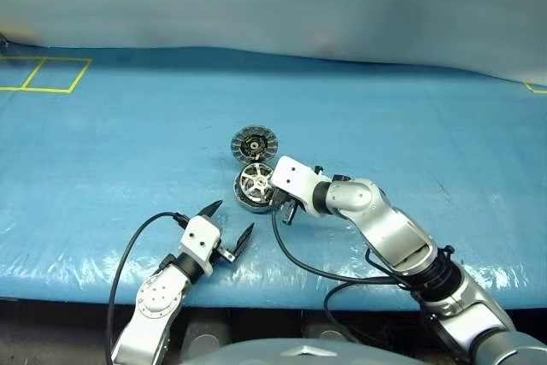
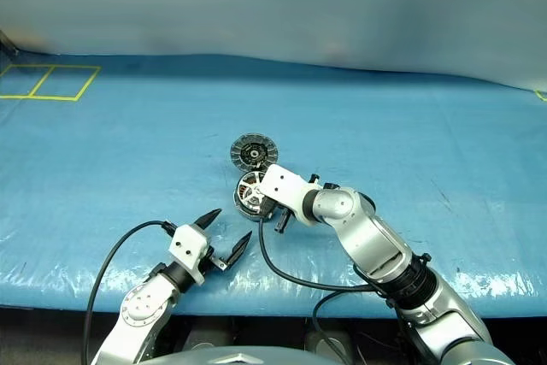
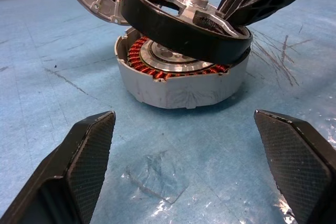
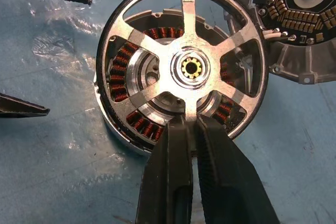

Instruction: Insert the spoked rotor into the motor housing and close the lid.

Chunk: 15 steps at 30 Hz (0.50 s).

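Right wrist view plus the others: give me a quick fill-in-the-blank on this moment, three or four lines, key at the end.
1. The right tool grips the spoked rotor by one ____.
2. The rotor sits tilted over the motor housing, whose windings are ____ coloured.
3. The lid lies ____ the housing, on the blue table.
4. The left tool is ____ and holds nothing.

Missing words: spoke; copper; beside; open

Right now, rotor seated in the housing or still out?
Out. The spoked rotor sits tilted over the motor housing, copper windings visible beneath one raised edge, with the right gripper pinching a spoke.
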Tool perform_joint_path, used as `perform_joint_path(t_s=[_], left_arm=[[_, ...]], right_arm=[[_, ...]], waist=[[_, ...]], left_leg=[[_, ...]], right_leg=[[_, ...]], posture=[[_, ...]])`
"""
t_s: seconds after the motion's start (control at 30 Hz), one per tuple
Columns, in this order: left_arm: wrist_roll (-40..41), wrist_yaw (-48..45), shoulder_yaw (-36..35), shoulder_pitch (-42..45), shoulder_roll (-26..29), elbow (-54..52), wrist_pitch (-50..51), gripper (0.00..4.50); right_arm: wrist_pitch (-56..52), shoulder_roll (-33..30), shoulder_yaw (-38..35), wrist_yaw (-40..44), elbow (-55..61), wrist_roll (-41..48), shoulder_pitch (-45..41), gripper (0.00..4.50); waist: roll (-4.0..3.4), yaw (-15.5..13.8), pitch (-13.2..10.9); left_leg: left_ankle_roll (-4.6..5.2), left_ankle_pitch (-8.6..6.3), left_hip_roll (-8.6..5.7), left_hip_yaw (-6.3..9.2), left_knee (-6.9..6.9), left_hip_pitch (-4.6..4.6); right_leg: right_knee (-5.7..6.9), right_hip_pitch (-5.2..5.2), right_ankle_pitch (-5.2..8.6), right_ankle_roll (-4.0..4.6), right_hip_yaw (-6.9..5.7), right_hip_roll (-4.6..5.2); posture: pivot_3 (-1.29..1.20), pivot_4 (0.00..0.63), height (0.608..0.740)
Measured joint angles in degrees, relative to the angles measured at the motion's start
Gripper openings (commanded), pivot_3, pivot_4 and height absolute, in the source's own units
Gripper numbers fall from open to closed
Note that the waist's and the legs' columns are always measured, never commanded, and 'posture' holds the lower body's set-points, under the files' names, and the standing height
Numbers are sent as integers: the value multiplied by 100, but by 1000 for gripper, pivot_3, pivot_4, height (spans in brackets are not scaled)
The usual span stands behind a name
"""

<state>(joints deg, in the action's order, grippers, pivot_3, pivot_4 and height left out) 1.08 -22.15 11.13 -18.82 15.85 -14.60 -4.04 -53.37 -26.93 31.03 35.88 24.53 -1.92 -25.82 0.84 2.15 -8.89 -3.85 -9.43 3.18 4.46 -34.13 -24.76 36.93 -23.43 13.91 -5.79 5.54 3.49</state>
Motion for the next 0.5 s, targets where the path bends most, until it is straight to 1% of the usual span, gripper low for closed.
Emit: perform_joint_path(t_s=[0.13, 0.3, 0.33, 0.4, 0.5], left_arm=[[1, 21, 1, 0, 1, 0, -3, 4500], [2, 34, 1, 0, 5, -2, -2, 4500], [3, 34, 1, -1, 7, -3, -2, 4500], [4, 30, 5, 2, 7, -5, -2, 4500], [6, 0, 6, 4, 14, -6, -1, 4500]], right_arm=[[-91, -19, 7, 6, 9, 1, -54, 2457], [-270, 37, -107, 23, 240, 110, -54, 2457], [-362, 212, -293, -39, 324, 209, -30, 2044], [-457, 543, -587, -214, 374, 330, 19, 1543], [-463, 948, -752, -529, 338, 398, 138, 525]], waist=[[0, 2, 0], [0, 3, 0], [0, 4, 0], [0, 8, 0], [1, 6, 1]], left_leg=[[0, 0, 0, 0, 0, 0], [0, 0, 0, 0, 2, -4], [0, 0, 1, 0, 2, -4], [0, 0, 2, 0, 3, -3], [0, 0, 2, 0, 2, -2]], right_leg=[[0, -1, 0, 0, 0, 0], [0, 0, 0, 0, 0, 0], [2, 1, 0, 0, 0, -1], [3, 1, 0, 0, 0, -3], [0, -1, 0, 0, 0, -2]], posture=[[0, 150, 740], [0, 150, 740], [0, 150, 740], [0, 150, 740], [0, 150, 740]])
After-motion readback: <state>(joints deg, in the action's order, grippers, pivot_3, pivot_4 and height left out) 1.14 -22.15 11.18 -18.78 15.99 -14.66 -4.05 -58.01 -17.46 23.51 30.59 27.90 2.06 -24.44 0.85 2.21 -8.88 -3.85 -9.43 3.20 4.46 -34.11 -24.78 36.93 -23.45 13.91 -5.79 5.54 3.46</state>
